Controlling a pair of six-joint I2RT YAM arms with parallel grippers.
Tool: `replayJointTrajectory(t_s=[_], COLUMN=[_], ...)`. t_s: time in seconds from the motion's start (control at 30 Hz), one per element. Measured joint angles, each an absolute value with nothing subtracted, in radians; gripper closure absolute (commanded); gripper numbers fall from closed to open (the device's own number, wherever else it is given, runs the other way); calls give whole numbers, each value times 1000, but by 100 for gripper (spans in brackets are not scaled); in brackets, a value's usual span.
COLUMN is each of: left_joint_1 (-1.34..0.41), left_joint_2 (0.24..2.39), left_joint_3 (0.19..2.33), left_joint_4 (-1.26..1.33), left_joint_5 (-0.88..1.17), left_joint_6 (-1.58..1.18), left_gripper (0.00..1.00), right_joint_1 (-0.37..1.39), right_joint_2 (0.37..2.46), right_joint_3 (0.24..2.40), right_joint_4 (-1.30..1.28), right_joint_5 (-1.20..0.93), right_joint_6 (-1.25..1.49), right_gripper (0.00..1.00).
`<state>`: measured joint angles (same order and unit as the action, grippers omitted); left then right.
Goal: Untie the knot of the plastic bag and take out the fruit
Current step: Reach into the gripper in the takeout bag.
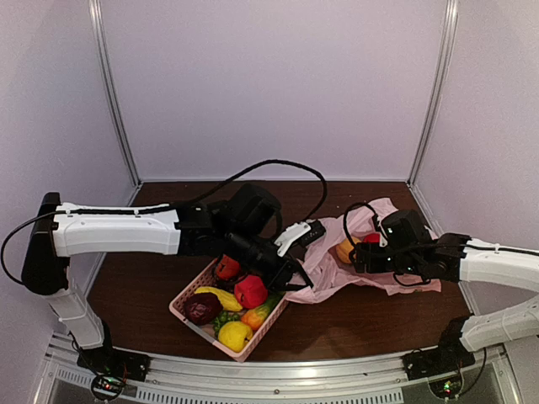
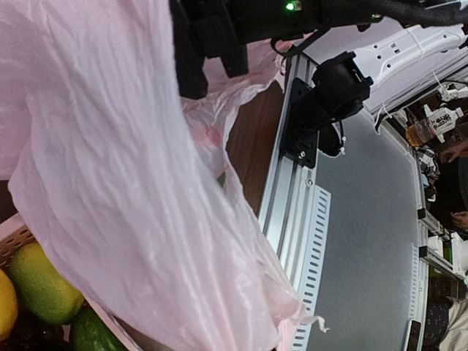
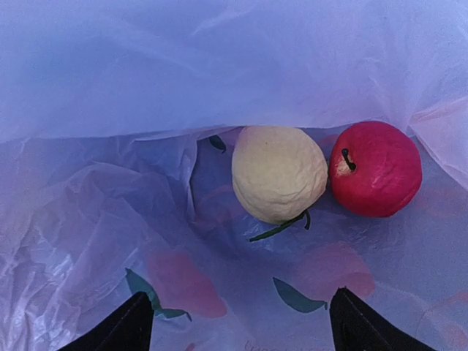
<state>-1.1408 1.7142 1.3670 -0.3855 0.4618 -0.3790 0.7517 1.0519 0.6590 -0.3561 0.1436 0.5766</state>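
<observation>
The pink plastic bag lies crumpled right of centre with its mouth open toward the right arm. My left gripper is at the bag's left edge and shut on it. Pink film hangs across the left wrist view and hides the fingers. My right gripper reaches into the bag's mouth, its jaws open with nothing between them. Ahead of them, on the bag's floor, lie a pale yellow fruit with a leaf and a red apple, touching each other. The knot does not show.
A pink latticed basket stands front centre under my left forearm, holding a red apple, a lemon, a dark maroon fruit and others. The metal rail marks the near table edge. A black cable arcs behind.
</observation>
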Motion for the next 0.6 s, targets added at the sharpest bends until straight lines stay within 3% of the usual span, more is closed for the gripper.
replayJointTrajectory(t_s=[0.2, 0.43, 0.6], left_joint_1=[-1145, -1142, -1140], left_joint_2=[1665, 1579, 1570], left_joint_3=[1307, 1239, 1211], left_joint_4=[-364, -314, -287], left_joint_5=[442, 387, 398], left_joint_6=[-427, -515, -536], left_gripper=[100, 100, 100], right_joint_1=[762, 778, 779], right_joint_2=[1156, 1107, 1076], right_joint_3=[632, 470, 472], right_joint_4=[-298, -297, -278], right_joint_5=[196, 212, 234], right_joint_6=[612, 698, 709], right_gripper=[8, 5, 4])
